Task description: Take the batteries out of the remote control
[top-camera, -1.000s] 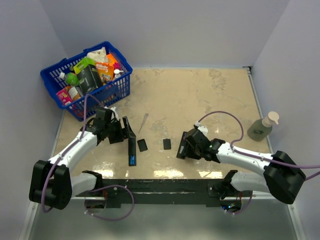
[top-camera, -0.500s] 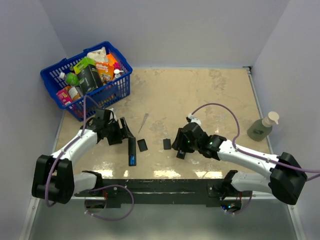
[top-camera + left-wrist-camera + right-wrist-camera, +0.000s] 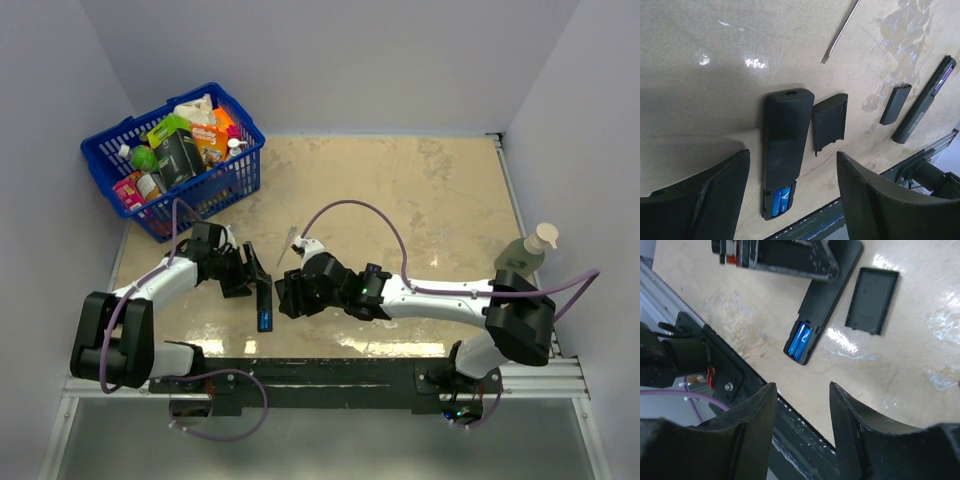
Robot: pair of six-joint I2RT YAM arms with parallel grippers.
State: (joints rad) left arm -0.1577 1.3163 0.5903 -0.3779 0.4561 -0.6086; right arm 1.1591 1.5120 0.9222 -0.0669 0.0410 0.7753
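Near-left on the beige marbled desk (image 3: 400, 190), slim black plastic remote control (image 3: 263, 300) is lying back-side up, its battery bay at the near end sitting open. Two bright blue cylindrical batteries (image 3: 801, 340) are sitting side by side inside that bay. Left claw (image 3: 790, 160) is hanging over the remote with fingers spread wide, gripping nothing. From above it is sitting by the remote's far-left side; can't tell if touching. Right claw (image 3: 802, 387) is hovering just right of the remote's near half, only partly open, carrying nothing. Flat black rectangular cover piece (image 3: 830, 122) is lying just right of the remote, narrow gap between. Smaller black cover (image 3: 895, 104) and long slim black bar (image 3: 925, 107) with a purplish strip are lying further right. Thin metal rod (image 3: 840, 32) is resting farther back. Blue plastic basket (image 3: 175, 160) of groceries is sitting far left; clear soap pump bottle (image 3: 522, 258) is standing at the right edge.
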